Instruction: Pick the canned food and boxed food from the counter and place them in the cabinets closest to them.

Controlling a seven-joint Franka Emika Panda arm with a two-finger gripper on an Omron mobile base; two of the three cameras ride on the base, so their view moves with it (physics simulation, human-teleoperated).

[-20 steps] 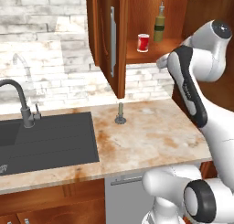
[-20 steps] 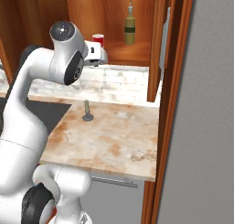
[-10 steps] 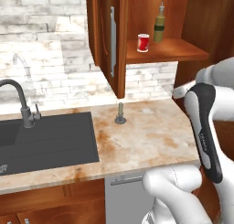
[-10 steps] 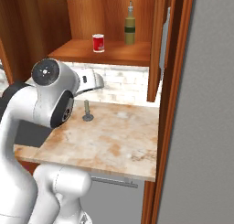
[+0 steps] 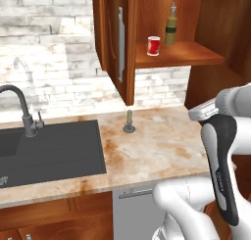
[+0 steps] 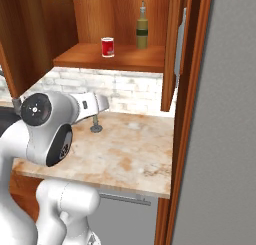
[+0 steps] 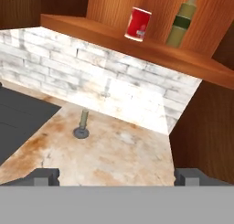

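Left to right, as seen from the left base view:

- Far left: curved dark faucet [image 5: 22,109] at the back edge of a dark sink [image 5: 49,151], set into the counter [image 5: 162,151].
- Counter: beige worktop with rusty blotches, over brown wooden fronts. Near the back wall, just right of the sink: a small grey post on a round base [image 5: 129,122], upright.
- Above the post: open cabinet door [image 5: 117,43] with a vertical silver bar handle, edge-on to the camera.
- Inside the cabinets [image 5: 215,18]: canned food [image 5: 154,45] upright on the wooden shelf, toward its left end; tall olive-green bottle [image 5: 171,27] just beside it to the right and further back, not touching.
- Right: white arm with dark forearm segment, low over the counter's right end.

Hand view:

- Gripper [image 7: 117,177] spread wide — dark fingertips [image 7: 45,176] at opposite lower corners, nothing between them.
- Pointed over the counter toward the brick wall, well below the shelf; canned food [image 7: 137,23] and bottle at the top, well apart from the tips.

Boxed food: position cannot be told.
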